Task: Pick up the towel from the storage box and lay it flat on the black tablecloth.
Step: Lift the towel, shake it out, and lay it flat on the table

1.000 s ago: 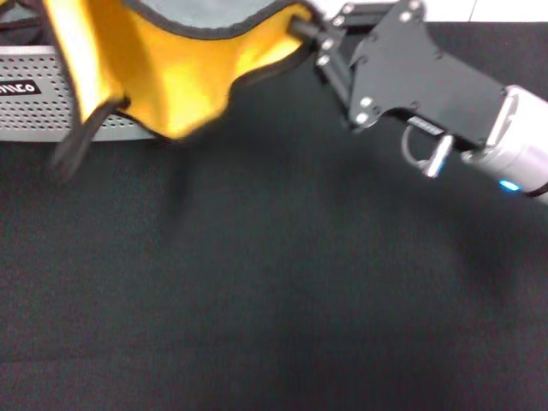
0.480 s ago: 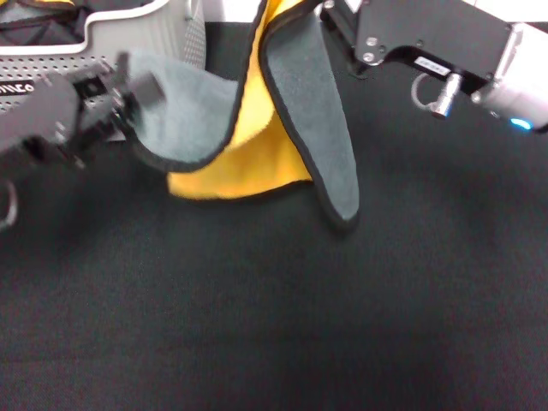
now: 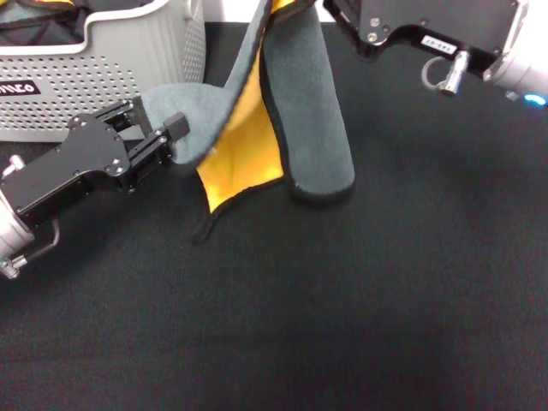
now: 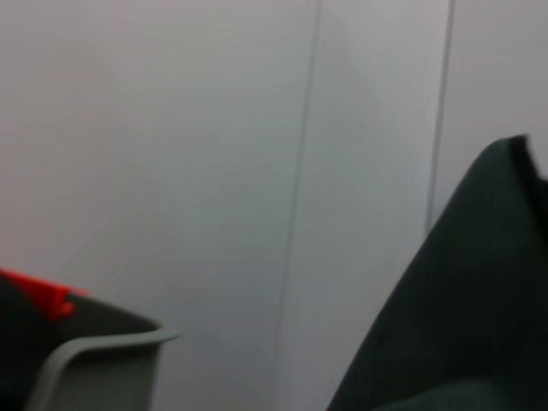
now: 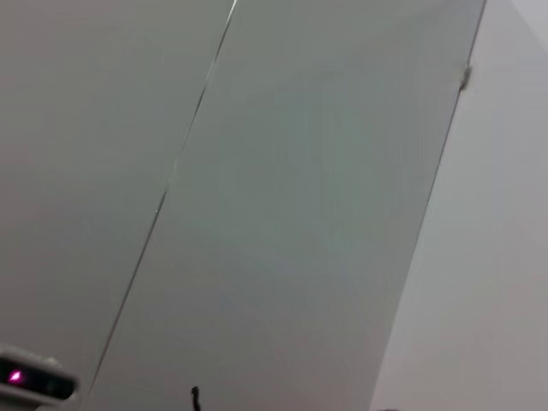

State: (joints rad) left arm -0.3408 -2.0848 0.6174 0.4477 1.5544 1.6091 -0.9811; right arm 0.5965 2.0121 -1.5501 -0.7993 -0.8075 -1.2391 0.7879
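Observation:
The towel, orange-yellow on one face and grey on the other, hangs in folds from the top centre of the head view down to the black tablecloth. My right gripper is at the top edge, shut on the towel's upper end. My left gripper reaches in from the left and is opening around the towel's grey corner, just in front of the storage box. The towel's grey face fills one corner of the left wrist view. The right wrist view shows mostly wall.
The storage box holds another dark cloth with a bit of orange at the top left. Its rim and something red show in the left wrist view. A white wall lies behind the table.
My left gripper has moved mainly down with the grey corner. The towel has turned, and its hanging folds now reach lower. The right gripper has shifted slightly up and right.

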